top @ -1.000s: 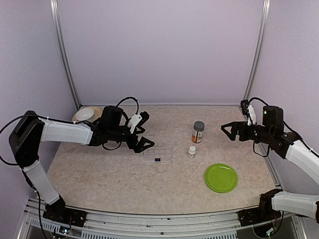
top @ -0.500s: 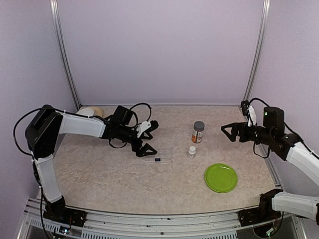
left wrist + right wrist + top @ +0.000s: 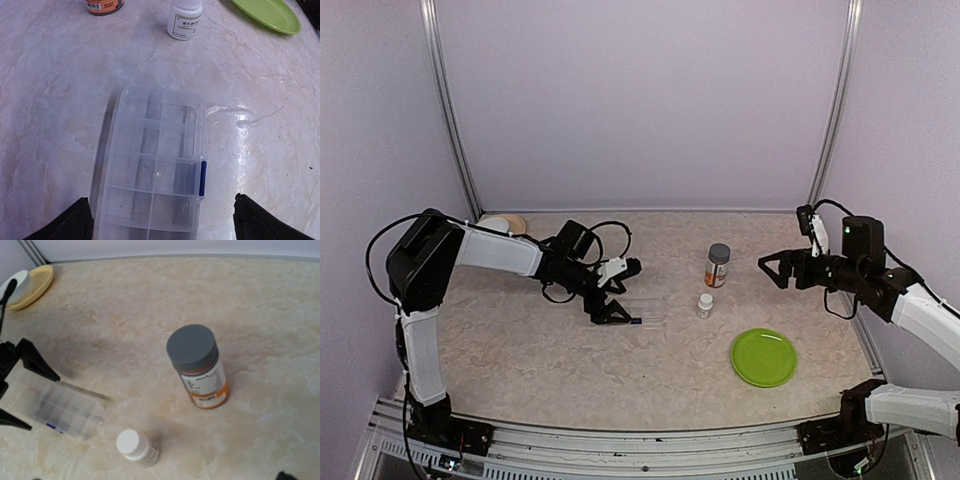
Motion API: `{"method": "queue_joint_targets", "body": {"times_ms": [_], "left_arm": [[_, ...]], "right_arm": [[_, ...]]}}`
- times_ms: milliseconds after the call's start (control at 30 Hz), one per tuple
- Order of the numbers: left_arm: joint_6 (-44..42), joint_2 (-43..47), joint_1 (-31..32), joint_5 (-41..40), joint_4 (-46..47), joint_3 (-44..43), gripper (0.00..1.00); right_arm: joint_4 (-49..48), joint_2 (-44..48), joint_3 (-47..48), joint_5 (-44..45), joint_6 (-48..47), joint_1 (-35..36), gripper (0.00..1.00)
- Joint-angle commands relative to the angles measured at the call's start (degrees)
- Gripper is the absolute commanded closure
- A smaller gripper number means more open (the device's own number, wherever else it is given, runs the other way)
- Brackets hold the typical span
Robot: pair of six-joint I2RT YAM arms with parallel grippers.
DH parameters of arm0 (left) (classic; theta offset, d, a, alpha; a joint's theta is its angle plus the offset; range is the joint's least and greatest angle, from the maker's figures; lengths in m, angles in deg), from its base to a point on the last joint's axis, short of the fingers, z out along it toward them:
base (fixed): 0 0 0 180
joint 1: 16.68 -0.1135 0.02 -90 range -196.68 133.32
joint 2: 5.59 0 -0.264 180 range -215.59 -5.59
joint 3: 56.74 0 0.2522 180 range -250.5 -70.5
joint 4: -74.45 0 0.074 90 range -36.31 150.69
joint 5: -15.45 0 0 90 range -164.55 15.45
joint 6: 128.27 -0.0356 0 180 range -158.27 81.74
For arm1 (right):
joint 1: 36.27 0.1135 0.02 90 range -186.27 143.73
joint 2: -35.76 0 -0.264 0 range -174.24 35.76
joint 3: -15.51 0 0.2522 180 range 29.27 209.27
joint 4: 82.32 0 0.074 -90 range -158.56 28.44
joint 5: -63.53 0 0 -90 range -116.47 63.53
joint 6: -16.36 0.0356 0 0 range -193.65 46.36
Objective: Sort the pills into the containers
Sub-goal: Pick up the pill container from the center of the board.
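The clear compartment box (image 3: 155, 165) lies flat on the tabletop (image 3: 520, 340), left of the small white bottle (image 3: 705, 304). We see our left end effector (image 3: 623, 292) spread wide, one finger either side of the box's near end, gripping nothing. Our right end effector (image 3: 769, 270) hangs wide open, empty, well apart.

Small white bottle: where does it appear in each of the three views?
Top external: small white bottle right of centre, right of the clear box.
Left wrist: bottle at the top edge, beyond the box.
Right wrist: bottle at bottom centre.
Shared landmark: orange-labelled bottle, near it in every view.
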Motion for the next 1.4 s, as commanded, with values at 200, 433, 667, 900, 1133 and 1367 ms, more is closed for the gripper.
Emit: {"method": "queue_joint_targets", "body": {"times_ms": [200,433,667,900,1133,1367], "left_arm": [[-1.8,-3.2,-0.2,-3.9,-0.8,-1.5,0.08],[-1.6,-4.8,0.4,-4.9,-0.5,-1.7,0.16],[-1.2,-5.1,0.6,-5.2,-0.6,-1.7,0.29],[-1.0,-4.2,0.6,-4.0,-0.9,-1.7,0.43],[3.1,0.9,0.7,-0.2,3.3,1.4,0.45],[6.9,4.8,2.5,1.2,7.9,5.2,0.50]], "right_arm": [[0.3,-1.3,0.8,0.3,0.1,1.6,0.00],[0.5,-1.2,0.3,0.4,0.0,2.0,0.00],[0.0,-1.1,-0.2,0.3,0.2,2.2,0.00],[-0.6,-1.0,-0.8,0.0,0.8,2.4,0.00],[-0.6,-1.2,-0.5,-1.6,0.0,2.5,0.00],[-1.8,-2.8,-0.3,-5.7,-0.5,2.9,0.00]]}}
